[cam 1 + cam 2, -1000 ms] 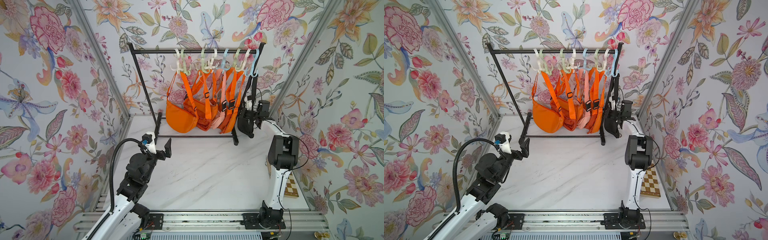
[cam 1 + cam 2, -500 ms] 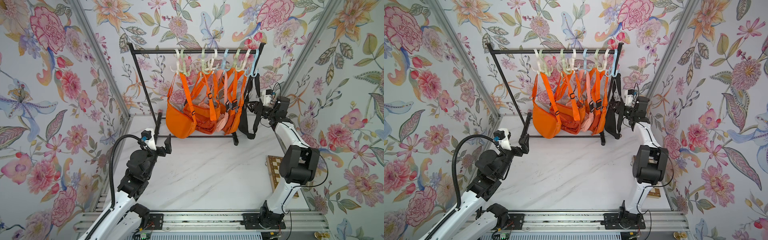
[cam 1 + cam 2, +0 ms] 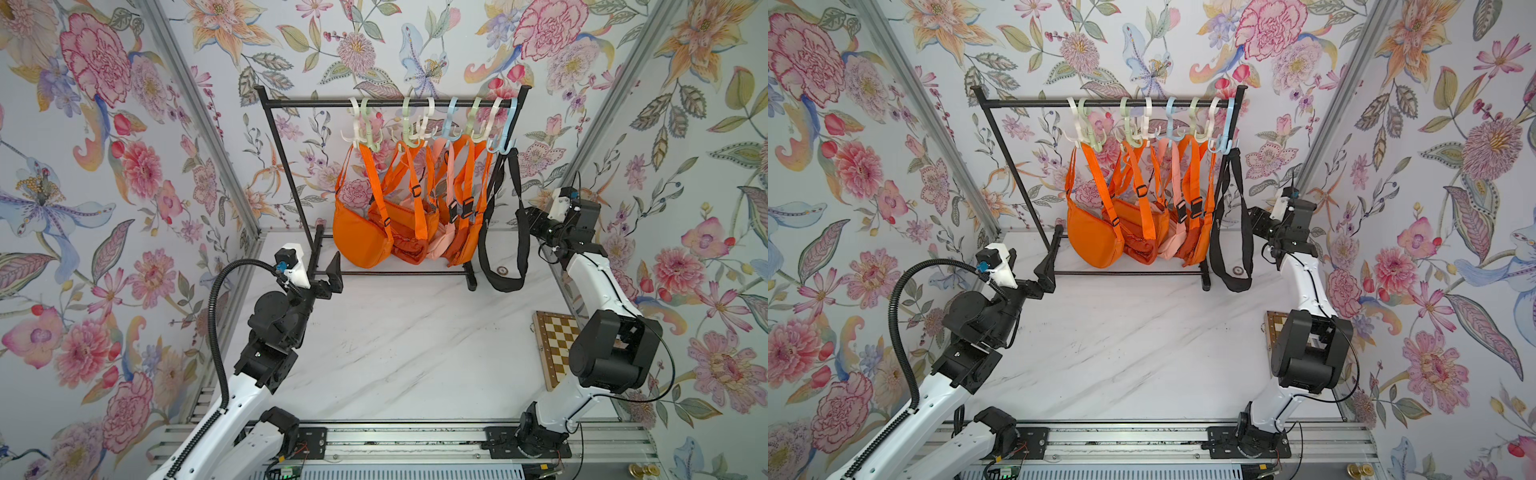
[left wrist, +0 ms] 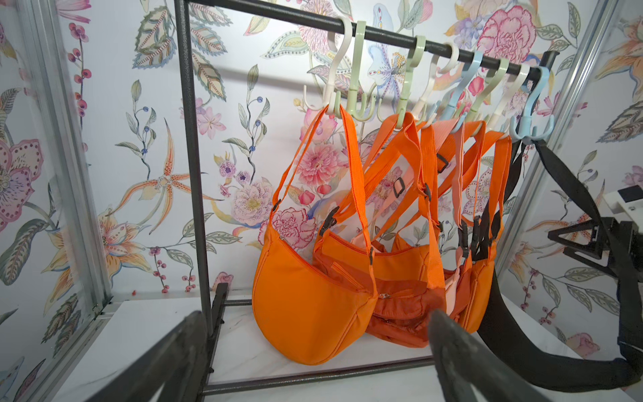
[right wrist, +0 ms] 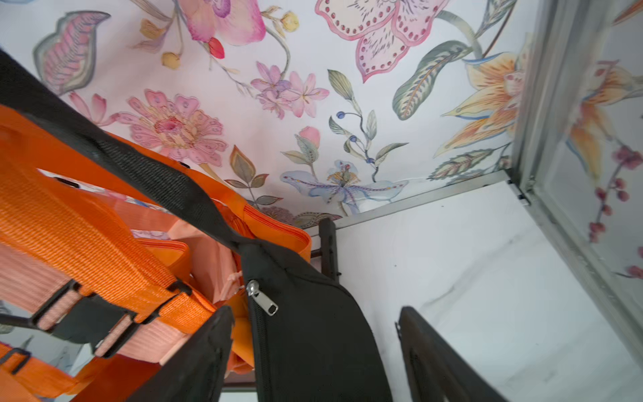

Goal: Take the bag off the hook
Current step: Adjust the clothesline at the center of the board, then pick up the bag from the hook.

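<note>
The left claw (image 4: 316,315) stands spread and empty. The soft black fabric shoulder bag (image 3: 503,282) hangs from the pale-blue plastic hook (image 3: 505,139) ending the black metal rail (image 3: 311,104), the right claw (image 5: 315,309) spread around its body, not pinching; light and limp, it is probably best taken by its webbing strap (image 3: 516,187)

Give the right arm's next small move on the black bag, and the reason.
Probably close the right gripper on the black bag near its zipper. Its jaws stand open with the bag's upper edge between them, and the strap hangs on the blue hook, so a grip must come before any lift.
</note>
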`<state>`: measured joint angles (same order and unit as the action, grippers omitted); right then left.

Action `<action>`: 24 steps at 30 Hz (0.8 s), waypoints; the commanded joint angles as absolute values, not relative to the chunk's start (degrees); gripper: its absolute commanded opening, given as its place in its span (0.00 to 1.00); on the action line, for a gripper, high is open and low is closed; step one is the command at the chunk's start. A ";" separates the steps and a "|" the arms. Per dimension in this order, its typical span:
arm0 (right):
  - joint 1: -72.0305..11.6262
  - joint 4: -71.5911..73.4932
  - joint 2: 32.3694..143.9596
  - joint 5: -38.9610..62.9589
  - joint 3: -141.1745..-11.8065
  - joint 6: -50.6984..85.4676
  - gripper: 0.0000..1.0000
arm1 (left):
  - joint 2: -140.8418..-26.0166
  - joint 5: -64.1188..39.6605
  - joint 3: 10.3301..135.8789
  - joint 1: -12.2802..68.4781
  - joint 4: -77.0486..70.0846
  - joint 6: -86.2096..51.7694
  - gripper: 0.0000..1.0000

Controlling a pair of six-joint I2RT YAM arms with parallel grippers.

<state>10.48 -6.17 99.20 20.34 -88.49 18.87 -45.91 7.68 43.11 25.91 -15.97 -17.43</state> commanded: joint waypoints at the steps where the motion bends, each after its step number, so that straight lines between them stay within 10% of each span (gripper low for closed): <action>1: 9.71 -10.19 101.02 13.88 -94.10 16.22 0.74 | -46.57 6.32 44.57 26.38 -17.59 -17.93 1.00; 15: 4.45 -8.76 89.11 10.12 -90.10 13.18 0.71 | -61.67 12.02 58.30 26.29 -10.90 -13.76 0.99; 24: -23.25 -12.42 73.84 3.06 -80.20 2.88 0.73 | -62.11 14.59 55.78 23.11 -19.05 -12.22 1.00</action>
